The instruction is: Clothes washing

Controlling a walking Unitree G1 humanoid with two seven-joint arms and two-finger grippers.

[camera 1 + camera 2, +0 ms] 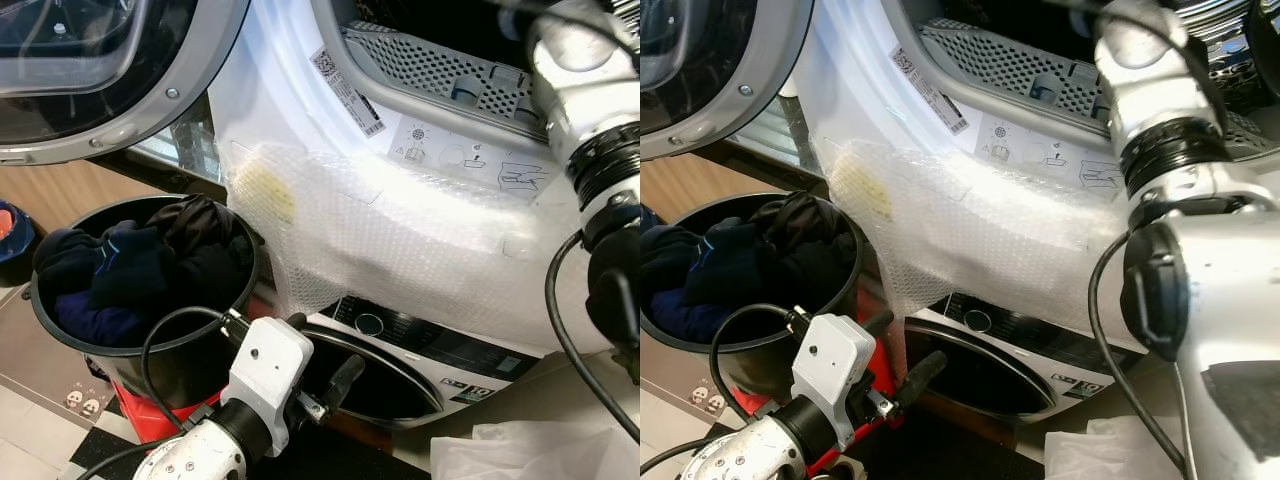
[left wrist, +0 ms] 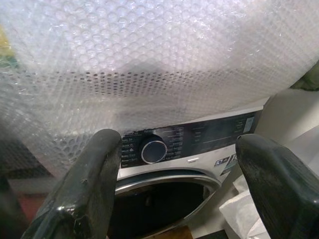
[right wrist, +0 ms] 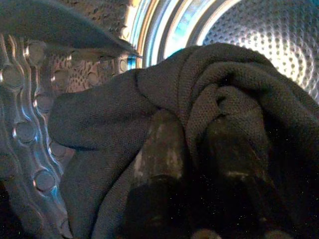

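— Item one: your right gripper [image 3: 199, 164]?

— Two fingers [image 3: 159, 164] pressed close together, pinched on one grey cloth [image 3: 149, 94]. The cloth is bunched over my fingertips, so I cannot name a long axis; its loose folds fall back along the fingers. It sits inside the drum [image 3: 269, 35], whose dimpled steel wall curves behind and beside it.

— Item two: the left gripper [image 2: 179, 189]?

— Two fingers [image 2: 84, 184] spread wide apart, holding nothing. It hangs low in front of the lower machine [image 1: 420, 350], pointing at its one dial [image 2: 153, 151] and dark door glass.

— Machines, counted?

— Two, stacked. My right arm [image 1: 590, 130] reaches up into the upper one's opening. One round door [image 1: 110, 70] swings open on my left. One sheet of bubble wrap [image 1: 400, 240] drapes from the upper machine's front down over the top of the lower panel.

— Containers?

— One black bucket [image 1: 60, 330] to my left, just beside the lower machine, heaped with dark clothes [image 1: 140, 260], black and navy.

— Floor and room?

— Pale tile at the lower left, a wooden panel behind the bucket, something red [image 1: 150, 415] beneath it, and one crumpled clear plastic sheet [image 1: 530, 455] on the right.
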